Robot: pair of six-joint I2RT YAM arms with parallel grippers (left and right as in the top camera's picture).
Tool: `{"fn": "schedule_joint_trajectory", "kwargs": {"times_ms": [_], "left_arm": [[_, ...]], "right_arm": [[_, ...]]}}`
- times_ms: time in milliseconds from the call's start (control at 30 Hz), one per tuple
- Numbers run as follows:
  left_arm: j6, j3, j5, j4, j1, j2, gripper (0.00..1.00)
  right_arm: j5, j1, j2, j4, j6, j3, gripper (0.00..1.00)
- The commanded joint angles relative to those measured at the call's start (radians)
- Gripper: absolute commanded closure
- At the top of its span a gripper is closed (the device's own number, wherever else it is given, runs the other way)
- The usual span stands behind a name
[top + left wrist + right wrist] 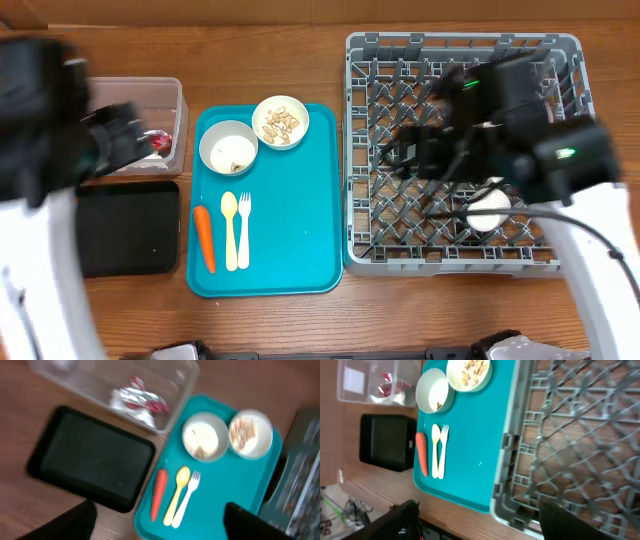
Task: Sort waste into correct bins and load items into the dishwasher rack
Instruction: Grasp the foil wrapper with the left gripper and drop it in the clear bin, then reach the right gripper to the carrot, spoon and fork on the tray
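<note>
The grey dishwasher rack (pixel 460 260) stands at the right with a small white cup (pixel 490 210) inside. On the teal tray are a bowl with rice scraps (pixel 228 147), a bowl with nut-like scraps (pixel 280 121), a carrot (pixel 204 238), a yellow spoon (pixel 230 230) and a white fork (pixel 244 222). The red-and-silver wrapper (pixel 142 401) lies in the clear tub (pixel 178 100). The black tray (pixel 128 228) is empty. My left gripper (pixel 160 522) is open and empty, above the tub and black tray. My right gripper (pixel 485 520) is open and empty over the rack's left part. The plate is out of view.
The teal serving tray (pixel 300 240) lies between the bins and the rack. The rack's left wall (pixel 507 460) borders the tray. Both arms are blurred in the overhead view. The table's front edge runs along the bottom.
</note>
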Motion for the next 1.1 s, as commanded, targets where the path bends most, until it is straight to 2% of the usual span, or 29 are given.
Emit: {"fn": "schedule_joint_trajectory", "kwargs": {"times_ms": [0, 100, 300, 533, 667, 800, 1067], "left_arm": [[-0.071, 0.038, -0.027, -0.031, 0.079, -0.114, 0.10], [-0.071, 0.038, -0.026, -0.048, 0.149, -0.188, 0.00], [-0.088, 0.038, -0.026, -0.069, 0.181, -0.284, 0.00], [-0.089, 0.037, -0.034, -0.093, 0.181, -0.314, 0.00], [-0.090, 0.037, -0.031, -0.093, 0.180, -0.314, 0.00], [-0.090, 0.037, -0.025, -0.093, 0.180, -0.314, 0.00], [-0.089, 0.037, -0.007, -0.093, 0.180, -0.314, 0.00]], "right_arm": [[0.167, 0.139, 0.034, 0.061, 0.176, -0.043, 0.21], [0.219, 0.259, 0.101, 0.137, 0.218, -0.080, 0.23], [0.225, 0.439, 0.289, 0.306, 0.223, -0.116, 0.34], [0.225, 0.557, 0.468, 0.498, 0.219, -0.116, 0.46], [0.230, 0.612, 0.540, 0.616, 0.189, -0.116, 0.47], [0.333, 0.659, 0.608, 0.671, 0.182, -0.116, 0.47], [0.355, 0.673, 0.709, 0.818, 0.182, -0.116, 0.46]]}}
